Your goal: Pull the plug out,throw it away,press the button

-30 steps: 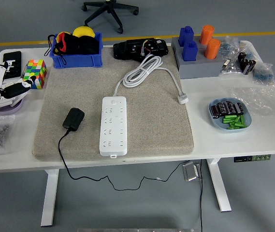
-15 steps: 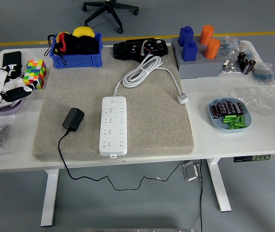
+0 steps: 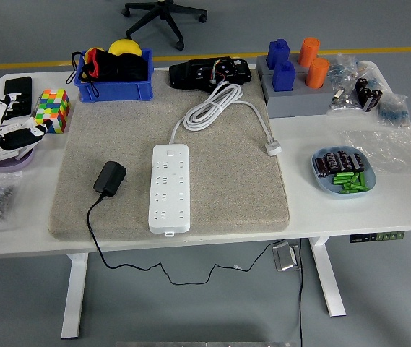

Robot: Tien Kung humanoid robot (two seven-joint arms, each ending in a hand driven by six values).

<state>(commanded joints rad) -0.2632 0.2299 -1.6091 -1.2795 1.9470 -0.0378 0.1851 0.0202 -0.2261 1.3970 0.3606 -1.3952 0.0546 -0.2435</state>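
Note:
A white power strip (image 3: 170, 188) lies lengthwise on the grey mat (image 3: 241, 188), with its white cord coiled behind it and its plug (image 3: 273, 149) resting on the mat. A black adapter plug (image 3: 109, 177) lies on the mat to the strip's left, apart from the strip, and its black cable hangs over the table's front edge. My left hand (image 3: 9, 129) is white and sits at the table's far left edge, over a purple disc, fingers relaxed and holding nothing. The right hand is out of view.
Behind the mat stand a blue bin (image 3: 115, 72) with black and yellow items and a black device (image 3: 210, 72). A colourful cube (image 3: 52, 109) is near my left hand. Blue and orange blocks on a grey stand (image 3: 295, 97) and a blue plate (image 3: 342, 189) of batteries are at the right.
My left hand has drawn back a little toward the left edge of the picture. The plug and the power strip have not moved.

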